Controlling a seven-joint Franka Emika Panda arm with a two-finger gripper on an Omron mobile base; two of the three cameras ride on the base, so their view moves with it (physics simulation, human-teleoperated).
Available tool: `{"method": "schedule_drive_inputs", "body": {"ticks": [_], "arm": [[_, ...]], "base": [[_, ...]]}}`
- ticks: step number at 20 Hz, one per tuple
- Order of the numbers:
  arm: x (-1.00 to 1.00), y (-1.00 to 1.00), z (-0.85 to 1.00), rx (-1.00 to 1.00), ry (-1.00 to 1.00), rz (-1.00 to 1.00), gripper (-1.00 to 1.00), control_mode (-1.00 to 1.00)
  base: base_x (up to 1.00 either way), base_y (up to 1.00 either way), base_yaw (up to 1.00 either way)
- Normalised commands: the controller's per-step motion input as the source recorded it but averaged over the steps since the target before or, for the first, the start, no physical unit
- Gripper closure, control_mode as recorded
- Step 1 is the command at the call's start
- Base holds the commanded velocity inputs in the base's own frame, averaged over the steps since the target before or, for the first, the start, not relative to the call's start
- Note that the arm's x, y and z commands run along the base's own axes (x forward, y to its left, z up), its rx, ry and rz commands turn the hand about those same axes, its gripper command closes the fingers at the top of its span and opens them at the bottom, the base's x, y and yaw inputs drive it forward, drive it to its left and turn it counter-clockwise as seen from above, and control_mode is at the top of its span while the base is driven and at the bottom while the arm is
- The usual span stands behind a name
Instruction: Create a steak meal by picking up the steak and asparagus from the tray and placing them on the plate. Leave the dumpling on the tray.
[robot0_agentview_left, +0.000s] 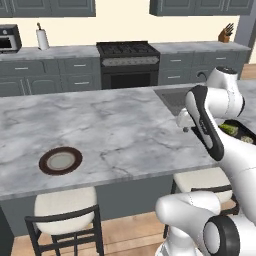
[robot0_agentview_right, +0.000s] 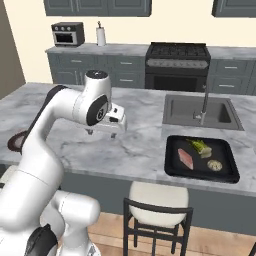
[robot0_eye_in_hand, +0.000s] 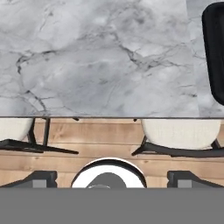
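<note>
So nothing has been moved to the plate yet, as far as I can judge: the steak (robot0_agentview_right: 186, 158) lies flat in the black tray (robot0_agentview_right: 172, 167), toward its left half, with the asparagus (robot0_agentview_right: 199, 146) just beside it nearer the tray's far rim and the dumpling (robot0_agentview_right: 214, 165) a little apart on the right side. All three sit inside the raised rim, none touching the others that I can make out. The plate (robot0_agentview_left: 60, 160) stands well apart from the tray, far along the marble worktop (robot0_agentview_left: 120, 125) near its front edge, and its pale centre is bare. Both the steak and the asparagus have to be carried over, then, while the dumpling only needs leaving where it is. The pincer (robot0_agentview_right: 105, 132) hangs over open worktop between plate and tray, above the marble and touching nothing; it carries nothing, though whether its jaws stand wide or narrow I cannot tell from here. Behind the tray is the grey sink basin (robot0_agentview_right: 186, 111) with its faucet (robot0_agentview_right: 203, 105), and beyond that the back counter with a stove (robot0_agentview_right: 177, 65), a toaster oven (robot0_agentview_right: 67, 33) and a paper towel roll (robot0_agentview_right: 101, 36). Two cushioned stools are tucked under the worktop's front edge, one stool (robot0_agentview_left: 62, 205) below the plate.
</note>
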Motion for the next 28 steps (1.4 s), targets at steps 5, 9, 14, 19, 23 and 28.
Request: {"method": "schedule_drive_inputs", "body": {"ticks": [5,9,14,19,23,28], "arm": [[0.13,-0.78,-0.14,0.05,0.00,-0.02,-1.00,-1.00],[0.24,-0.74,-0.32,0.00,0.02,0.01,-1.00,-1.00],[0.27,-0.59,-0.39,-0.16,0.04,0.00,-1.00,-1.00],[0.09,-0.55,-0.13,-0.14,-0.03,0.00,-1.00,-1.00],[0.18,-0.70,0.00,0.00,-0.05,-0.04,-1.00,-1.00],[0.13,-0.59,0.00,-0.02,-0.05,0.00,-1.00,-1.00]], "base": [[0.00,0.00,0.00],[0.00,0.00,0.00],[0.00,0.00,0.00],[0.00,0.00,0.00],[0.00,0.00,0.00],[0.00,0.00,0.00]]}}
